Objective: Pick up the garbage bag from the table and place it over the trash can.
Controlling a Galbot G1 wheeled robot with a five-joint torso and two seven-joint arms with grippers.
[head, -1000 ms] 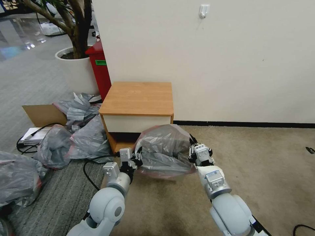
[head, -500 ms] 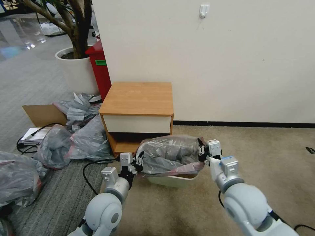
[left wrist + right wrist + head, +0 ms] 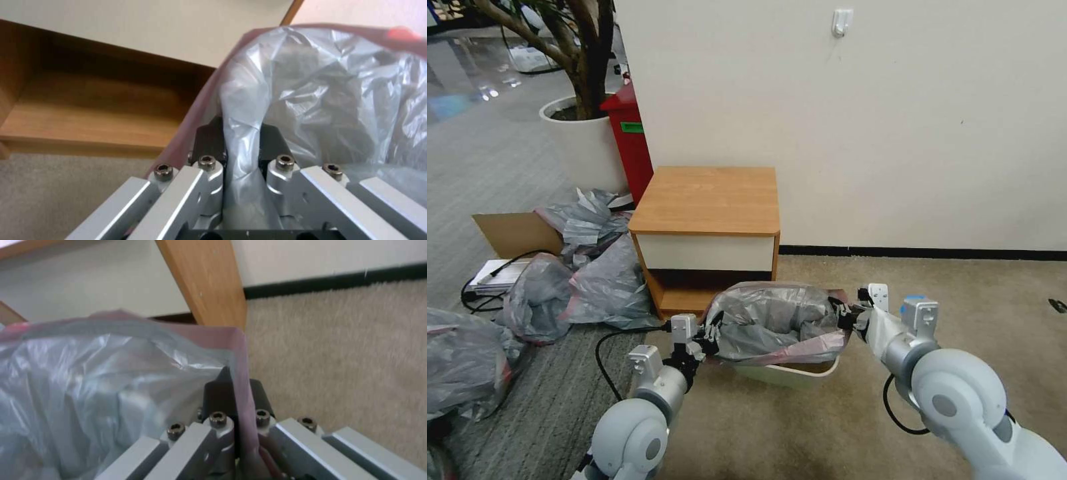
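over the trash can (image 3: 790,375), left claw (image 3: 712,328) and right claw (image 3: 848,315) pinch the garbage bag (image 3: 774,320) stretched between them.

Even indoor light, blurred wrist views

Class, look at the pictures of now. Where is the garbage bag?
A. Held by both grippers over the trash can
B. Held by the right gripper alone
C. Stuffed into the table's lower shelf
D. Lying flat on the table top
A: the left gripper and right gripper each pinch a side of the garbage bag, stretched above the trash can.
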